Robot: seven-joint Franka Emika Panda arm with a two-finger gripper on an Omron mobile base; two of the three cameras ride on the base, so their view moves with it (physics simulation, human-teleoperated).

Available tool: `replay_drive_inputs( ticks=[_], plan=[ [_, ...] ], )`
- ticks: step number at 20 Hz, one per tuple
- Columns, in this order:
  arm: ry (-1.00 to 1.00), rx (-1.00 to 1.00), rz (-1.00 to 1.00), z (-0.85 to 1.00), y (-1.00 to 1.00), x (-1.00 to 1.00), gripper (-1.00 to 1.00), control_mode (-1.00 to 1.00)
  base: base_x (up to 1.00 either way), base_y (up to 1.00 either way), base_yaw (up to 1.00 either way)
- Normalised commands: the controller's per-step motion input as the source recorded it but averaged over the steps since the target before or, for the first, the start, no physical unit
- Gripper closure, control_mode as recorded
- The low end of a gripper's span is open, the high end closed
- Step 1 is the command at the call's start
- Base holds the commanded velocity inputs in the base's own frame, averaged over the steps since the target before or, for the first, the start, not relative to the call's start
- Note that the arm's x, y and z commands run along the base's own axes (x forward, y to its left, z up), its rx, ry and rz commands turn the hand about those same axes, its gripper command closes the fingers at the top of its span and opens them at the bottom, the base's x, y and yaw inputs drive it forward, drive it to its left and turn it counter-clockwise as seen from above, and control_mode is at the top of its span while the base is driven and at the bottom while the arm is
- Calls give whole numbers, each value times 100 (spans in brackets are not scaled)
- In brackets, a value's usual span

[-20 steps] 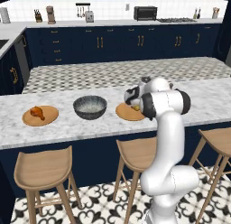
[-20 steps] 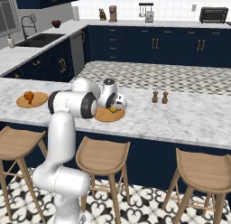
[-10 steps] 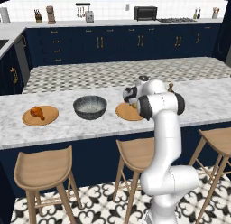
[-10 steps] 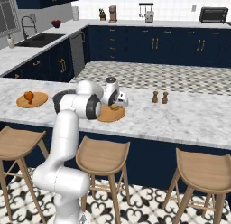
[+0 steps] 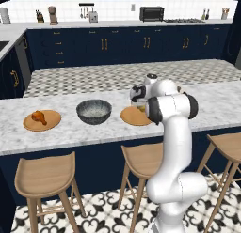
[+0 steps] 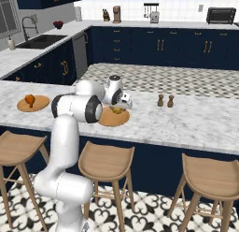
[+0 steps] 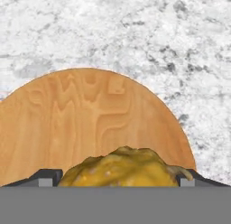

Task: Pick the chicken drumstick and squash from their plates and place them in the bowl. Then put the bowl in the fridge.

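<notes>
My gripper [image 7: 118, 178] is just above the right wooden plate [image 7: 90, 114], its two fingertips [image 7: 45, 177] pressed against either side of the lumpy yellow squash [image 7: 124, 166]. The squash is just off that plate [image 5: 132, 117]. From the base cameras the hand [image 5: 140, 101] covers most of the squash [image 6: 117, 109]. The dark speckled bowl [image 5: 94, 111] stands just left of this plate. Further left, the orange-brown chicken drumstick [image 5: 39, 117] lies on the other wooden plate [image 5: 28, 125]. The fridge is out of view.
Two small brown shakers [image 6: 165, 100] stand on the marble island to the right of the plate [image 6: 105, 119]. Wooden stools [image 5: 47, 173] line the near side of the island. Navy cabinets and a back counter with a toaster oven [image 5: 151, 13] run behind.
The hand has risen a little over the right plate and its jaws have drawn in against the squash. The bowl, the plates and the drumstick have not moved.
</notes>
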Motion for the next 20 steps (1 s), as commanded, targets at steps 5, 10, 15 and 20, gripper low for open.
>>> replay_drive_inputs(
  ticks=[5, 10, 15, 20],
  plan=[
    [-43, 0, -5, 24, 0, -100, 100, -100, 0, 0, 0],
    [0, 10, -3, 95, 4, -88, 100, -100, 0, 0, 0],
    [9, 13, 0, 98, 41, -26, 100, -100, 0, 0, 0],
    [-1, -3, 0, 41, 77, -1, 100, -100, 0, 0, 0]
  ],
)
